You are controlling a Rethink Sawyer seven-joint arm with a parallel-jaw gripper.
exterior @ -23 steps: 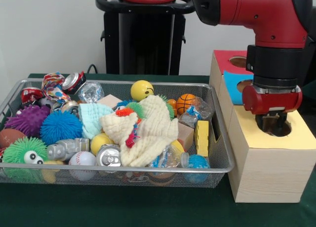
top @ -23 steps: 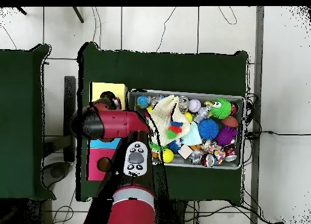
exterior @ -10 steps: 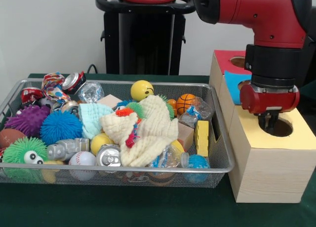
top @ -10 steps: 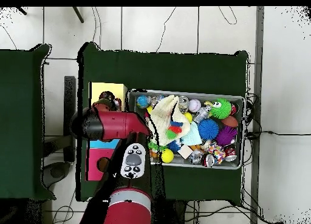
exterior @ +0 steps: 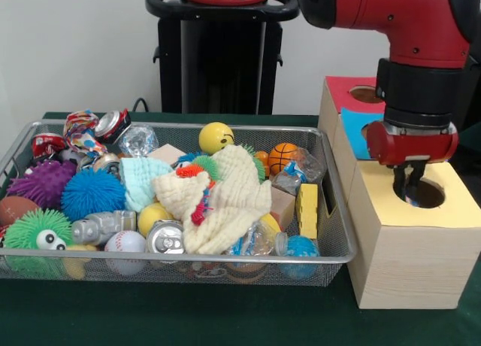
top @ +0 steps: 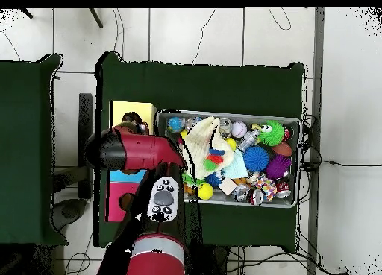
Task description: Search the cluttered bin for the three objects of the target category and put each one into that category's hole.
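The gripper (exterior: 411, 186) hangs right over the round hole (exterior: 423, 193) in the yellow top of the wooden box (exterior: 406, 263). Its tips point down at the hole, but I cannot tell how far apart they are or if they hold anything. At 9 o'clock from the box sits the wire bin (exterior: 334, 233), full of balls, cans and a cream cloth (exterior: 225, 199).
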